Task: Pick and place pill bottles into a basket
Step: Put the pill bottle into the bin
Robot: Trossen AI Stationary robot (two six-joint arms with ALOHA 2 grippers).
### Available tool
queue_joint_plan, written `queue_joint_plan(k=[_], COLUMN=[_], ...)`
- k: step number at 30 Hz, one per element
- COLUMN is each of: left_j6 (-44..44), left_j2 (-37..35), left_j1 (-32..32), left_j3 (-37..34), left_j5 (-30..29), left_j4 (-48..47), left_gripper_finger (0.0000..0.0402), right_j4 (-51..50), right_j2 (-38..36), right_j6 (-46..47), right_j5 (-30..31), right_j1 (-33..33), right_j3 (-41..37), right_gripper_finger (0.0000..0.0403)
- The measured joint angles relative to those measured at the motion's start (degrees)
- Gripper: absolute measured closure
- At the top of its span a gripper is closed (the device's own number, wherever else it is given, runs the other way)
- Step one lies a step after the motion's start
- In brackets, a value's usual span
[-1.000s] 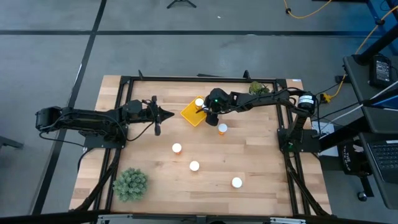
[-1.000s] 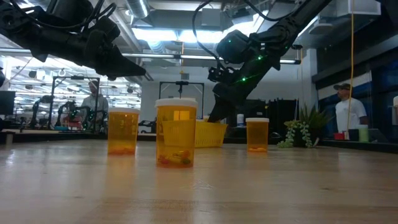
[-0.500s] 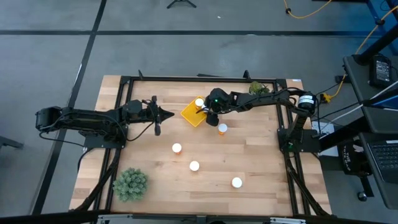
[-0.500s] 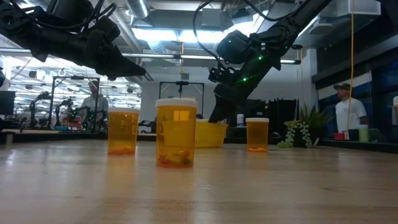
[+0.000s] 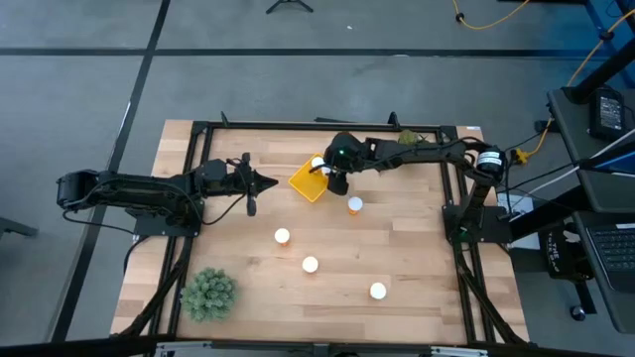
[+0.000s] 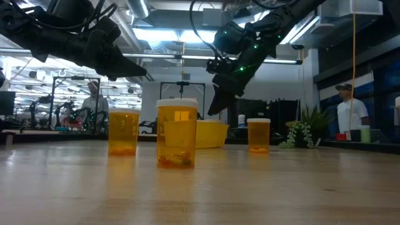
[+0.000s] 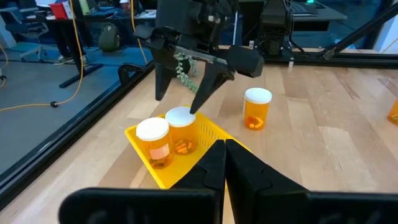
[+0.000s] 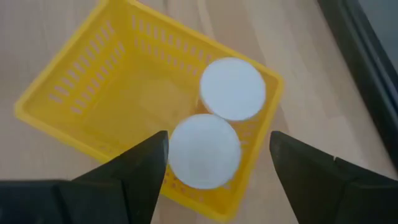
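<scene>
High view evenly lit, bright; tabletop pale, shadows soft and short beside arms

Low view backlit: ceiling light strips glare white, arms read as dark silhouettes; green glow specks on far arm; near tabletop strip soft, out of focus; orange bottle glows translucent

Left wrist view clear, mild glare on wood at right

Right wrist view soft overall; white caps slightly blown out, yellow basket slightly blurred
</scene>
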Motion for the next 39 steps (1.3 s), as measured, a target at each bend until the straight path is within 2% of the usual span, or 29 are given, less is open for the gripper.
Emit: queue_joint_plan(k=[5,9,19,22,28,33,39], left_j6=[0.0,0.0,0.0,0.0,0.0,0.0,0.0], left_j2=[0.0,0.0,0.0,0.0,0.0,0.0,0.0], left_j1=[0.0,0.0,0.0,0.0,0.0,0.0,0.0], left_j3=[0.0,0.0,0.0,0.0,0.0,0.0,0.0], left_j5=[0.0,0.0,0.0,0.0,0.0,0.0,0.0], left_j4=[0.0,-0.4,-1.7,-1.9,-2.0,-2.0,-1.8], left_gripper_finger=[0.0395,0.0397,0.0395,0.0397,0.0394,0.0397,0.0395], right_j4=[-6.2,-8.4,-4.8,-1.3,12.0,18.8,24.9], right_j2=[0.0,-0.7,-14.0,-18.5,-27.9,-36.3,-44.4], right_j6=[-1.3,-1.3,-4.2,-3.1,-2.9,-1.3,1.7], right_j5=[4.0,4.0,4.0,4.0,4.1,3.6,-3.2], right_j1=[0.0,0.1,0.6,0.8,0.8,1.0,1.8], right_j3=[3.2,5.3,2.5,-2.4,-17.8,-28.9,-39.8], right_gripper_finger=[0.012,0.012,0.0144,0.0155,0.0182,0.0206,0.0238])
